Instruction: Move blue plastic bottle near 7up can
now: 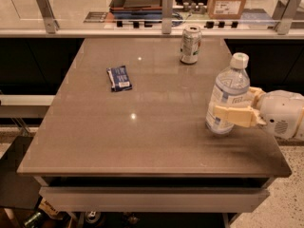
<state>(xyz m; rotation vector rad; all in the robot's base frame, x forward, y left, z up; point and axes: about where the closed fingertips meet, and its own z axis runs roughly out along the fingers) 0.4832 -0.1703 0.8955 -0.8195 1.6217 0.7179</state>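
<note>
One end effector [227, 109] reaches in from the right, clamped around the blue plastic bottle [228, 86] near the worktop's [142, 132] right edge. The 7up can [190, 44] stands well apart, toward the far edge.

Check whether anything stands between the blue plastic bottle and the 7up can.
Nothing visible does. The pincer, at the right edge, grips the blue plastic bottle; bare tabletop runs from it to the 7up can at the far side. The dark-blue packet lies well off to the left.
</note>
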